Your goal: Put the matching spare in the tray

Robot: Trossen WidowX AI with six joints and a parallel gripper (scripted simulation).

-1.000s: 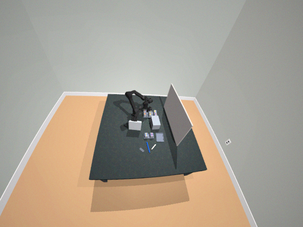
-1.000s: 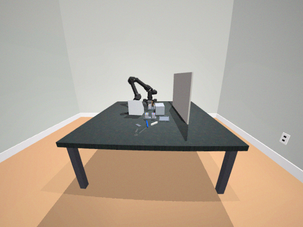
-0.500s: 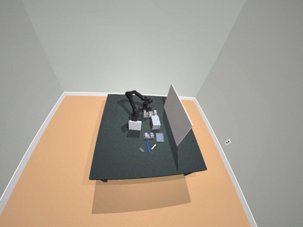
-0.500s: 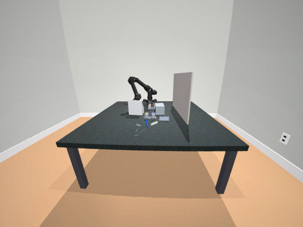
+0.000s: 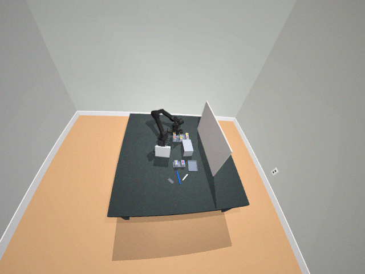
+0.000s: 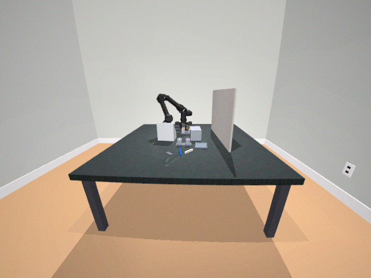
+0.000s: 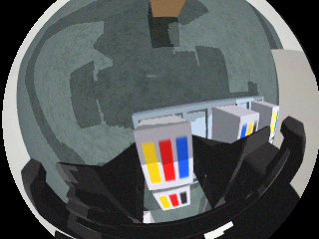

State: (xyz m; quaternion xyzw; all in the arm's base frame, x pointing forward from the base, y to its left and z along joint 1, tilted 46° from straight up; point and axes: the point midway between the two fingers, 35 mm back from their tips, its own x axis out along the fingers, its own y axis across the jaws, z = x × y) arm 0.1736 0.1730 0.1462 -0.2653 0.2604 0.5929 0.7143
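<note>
- Your tool is clamped on a spare with yellow, red and blue stripes, the leftmost of a row standing toward the counter's far edge.
- The pads grip its two sides, which leaves the striped face open to the wrist view for reading.
- It seems to sit in its holder; a small striped label shows just below it. I judge the lift has not begun.
- Two more spares stand beside it on the right, so a straight upward pull looks safest.
- The tray lies nearer the counter's middle, beside another pair of spares, well apart from the tool.
- A white box, probably the mounted unit, stands between row and tray; you will likely need to carry over or around it.
- A tall panel stands toward the right edge.
</note>
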